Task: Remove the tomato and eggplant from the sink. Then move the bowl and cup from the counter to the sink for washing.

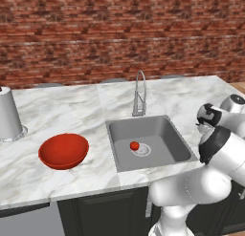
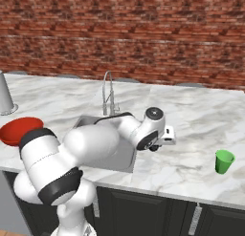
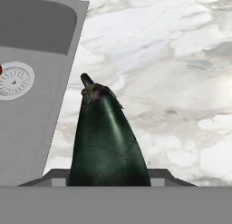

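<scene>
The eggplant (image 3: 108,137) sat clamped in the gripper (image 2: 160,143) above the counter (image 3: 172,60) just right of the sink (image 1: 162,130), where the tomato (image 1: 134,145) lay by the drain

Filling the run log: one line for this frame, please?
phase: eggplant out of sink | gripper: shut on eggplant, over counter beside sink | tomato: at drain | bowl, cup: on counter

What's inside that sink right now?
In the sink, a tomato sits by the round drain. In the right base view, the arm covers most of the basin. The eggplant is in the gripper, over the counter.
</scene>
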Controlling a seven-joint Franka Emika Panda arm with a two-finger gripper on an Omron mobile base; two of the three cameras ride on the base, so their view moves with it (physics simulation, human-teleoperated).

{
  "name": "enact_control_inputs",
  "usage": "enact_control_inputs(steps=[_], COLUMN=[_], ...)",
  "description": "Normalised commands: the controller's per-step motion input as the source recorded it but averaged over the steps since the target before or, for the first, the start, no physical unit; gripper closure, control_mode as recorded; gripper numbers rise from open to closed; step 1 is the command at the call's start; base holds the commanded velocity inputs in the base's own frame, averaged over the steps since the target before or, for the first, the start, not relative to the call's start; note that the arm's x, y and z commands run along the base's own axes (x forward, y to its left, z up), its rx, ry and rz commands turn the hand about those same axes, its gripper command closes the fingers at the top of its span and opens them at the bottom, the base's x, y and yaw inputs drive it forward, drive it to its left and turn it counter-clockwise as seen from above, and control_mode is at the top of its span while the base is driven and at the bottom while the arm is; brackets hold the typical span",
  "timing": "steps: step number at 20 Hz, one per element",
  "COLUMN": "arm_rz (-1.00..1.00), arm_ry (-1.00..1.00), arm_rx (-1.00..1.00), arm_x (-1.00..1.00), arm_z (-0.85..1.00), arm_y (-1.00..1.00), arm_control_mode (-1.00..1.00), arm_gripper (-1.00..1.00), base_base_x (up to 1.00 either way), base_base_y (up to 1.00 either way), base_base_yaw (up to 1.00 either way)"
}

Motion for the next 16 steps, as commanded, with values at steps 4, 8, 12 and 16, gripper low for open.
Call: enact_control_inputs(steps=[4,8,12,16], arm_rz=[0.0,0.0,0.0,0.0], arm_ry=[0.0,0.0,0.0,0.0], arm_rx=[-0.02,-0.01,-0.03,-0.03], arm_x=[0.14,0.15,0.14,0.14], arm_z=[-0.16,-0.18,-0.22,-0.2], arm_y=[-0.2,-0.18,-0.14,-0.11], arm_control_mode=[-1.0,-1.0,-1.0,-1.0], arm_gripper=[1.0,1.0,1.0,1.0], base_base_x=[0.0,0.0,0.0,0.0], base_base_y=[0.0,0.0,0.0,0.0], base_base_yaw=[0.0,0.0,0.0,0.0])
